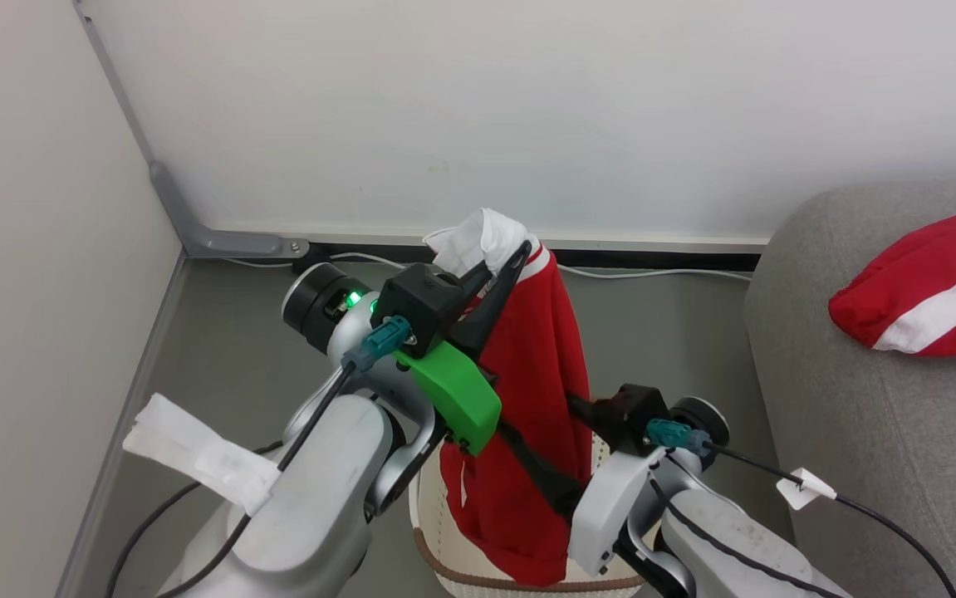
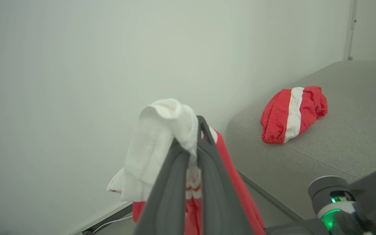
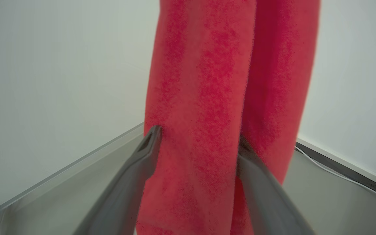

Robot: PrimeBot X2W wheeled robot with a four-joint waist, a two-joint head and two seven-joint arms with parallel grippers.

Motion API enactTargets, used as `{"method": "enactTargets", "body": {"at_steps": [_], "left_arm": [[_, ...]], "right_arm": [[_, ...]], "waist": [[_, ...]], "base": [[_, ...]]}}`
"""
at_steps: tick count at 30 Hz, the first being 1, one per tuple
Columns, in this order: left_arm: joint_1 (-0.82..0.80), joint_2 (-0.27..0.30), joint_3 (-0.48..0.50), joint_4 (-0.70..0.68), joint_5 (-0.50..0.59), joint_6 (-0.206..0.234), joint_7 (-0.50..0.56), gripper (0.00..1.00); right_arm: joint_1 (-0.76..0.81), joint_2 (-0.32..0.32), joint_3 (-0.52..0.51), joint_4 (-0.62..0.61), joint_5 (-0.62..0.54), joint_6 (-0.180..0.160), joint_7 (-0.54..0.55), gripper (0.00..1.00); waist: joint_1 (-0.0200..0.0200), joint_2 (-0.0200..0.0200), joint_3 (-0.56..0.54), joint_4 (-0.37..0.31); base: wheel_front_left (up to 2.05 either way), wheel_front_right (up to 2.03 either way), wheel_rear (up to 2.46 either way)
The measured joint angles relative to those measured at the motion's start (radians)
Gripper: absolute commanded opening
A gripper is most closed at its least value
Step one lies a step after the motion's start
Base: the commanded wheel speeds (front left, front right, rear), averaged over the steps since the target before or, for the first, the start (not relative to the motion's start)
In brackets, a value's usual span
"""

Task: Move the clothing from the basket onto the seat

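Observation:
The clothing (image 1: 536, 374) hangs as a long red column with a white top, pulled up out of the basket (image 1: 424, 502) at the bottom middle. My left gripper (image 1: 511, 253) is shut on its white upper end (image 2: 161, 130), high above the basket. My right gripper (image 3: 197, 140) is open lower down, one finger (image 3: 148, 153) on each side of the hanging red fabric (image 3: 207, 98). The garment's lower end still reaches into the basket. The grey seat (image 1: 843, 415) fills the right side.
Another red garment with a white stripe (image 1: 926, 291) lies on the seat (image 2: 338, 147). White walls meet in a corner at the left, with a grey metal bracket (image 1: 220, 242) and a white cable (image 1: 660, 272) along the baseboard. Grey floor lies between basket and wall.

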Motion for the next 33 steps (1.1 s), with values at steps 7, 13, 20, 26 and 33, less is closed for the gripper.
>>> {"method": "enactTargets", "body": {"at_steps": [7,13,20,26,33], "left_arm": [[-0.008,0.001,-0.002,-0.033,-0.001,0.027,0.012,0.00],[-0.007,0.001,0.020,-0.039,-0.002,0.061,0.021,0.00],[0.043,0.008,0.076,-0.017,-0.045,0.109,0.019,0.01],[0.098,0.033,0.130,0.006,-0.062,0.140,-0.012,1.00],[0.137,0.038,0.157,0.014,-0.070,0.149,-0.060,1.00]], "right_arm": [[-0.020,-0.001,0.065,0.022,0.051,0.000,0.003,0.24],[-0.051,-0.001,0.071,0.026,0.078,0.000,0.002,0.00],[-0.065,-0.002,0.007,0.035,0.101,0.000,-0.007,0.00],[-0.076,-0.006,-0.034,0.024,0.106,0.000,-0.011,0.00],[-0.108,-0.031,-0.080,-0.018,0.106,-0.004,-0.014,0.00]], "waist": [[0.0000,0.0000,0.004,0.008],[0.0000,0.0000,0.009,-0.002],[0.0001,0.0000,0.017,-0.034],[0.0000,0.0000,0.025,-0.067],[0.0000,0.0000,0.032,-0.104]], "base": [[0.00,0.00,0.00],[0.00,0.00,0.00],[0.00,0.00,0.00],[0.00,0.00,0.00],[0.00,0.00,0.00]]}}
